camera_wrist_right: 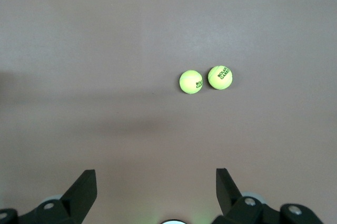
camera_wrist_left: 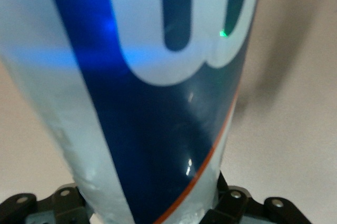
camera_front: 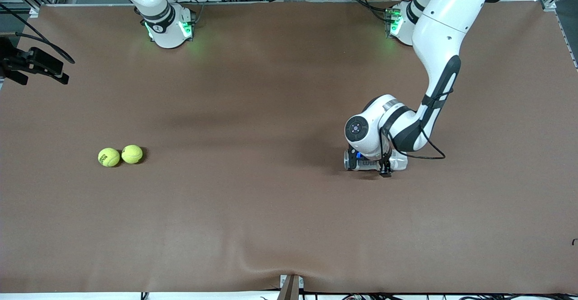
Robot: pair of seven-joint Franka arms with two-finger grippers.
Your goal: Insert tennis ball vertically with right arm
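Two yellow tennis balls (camera_front: 109,157) (camera_front: 132,154) lie close together on the brown table, toward the right arm's end. In the right wrist view both tennis balls (camera_wrist_right: 190,82) (camera_wrist_right: 220,77) show well ahead of my right gripper (camera_wrist_right: 156,174), which hangs open and empty high over the table. A clear can with a blue label (camera_front: 366,164) lies on its side toward the left arm's end. My left gripper (camera_front: 382,163) is down around the can. The can (camera_wrist_left: 158,103) fills the left wrist view and hides that gripper's tips.
The brown cloth (camera_front: 253,209) covering the table has a slight wrinkle at its front edge. My black right gripper (camera_front: 31,65) juts in at the right arm's end. The right arm's base (camera_front: 167,29) stands at the table's back edge.
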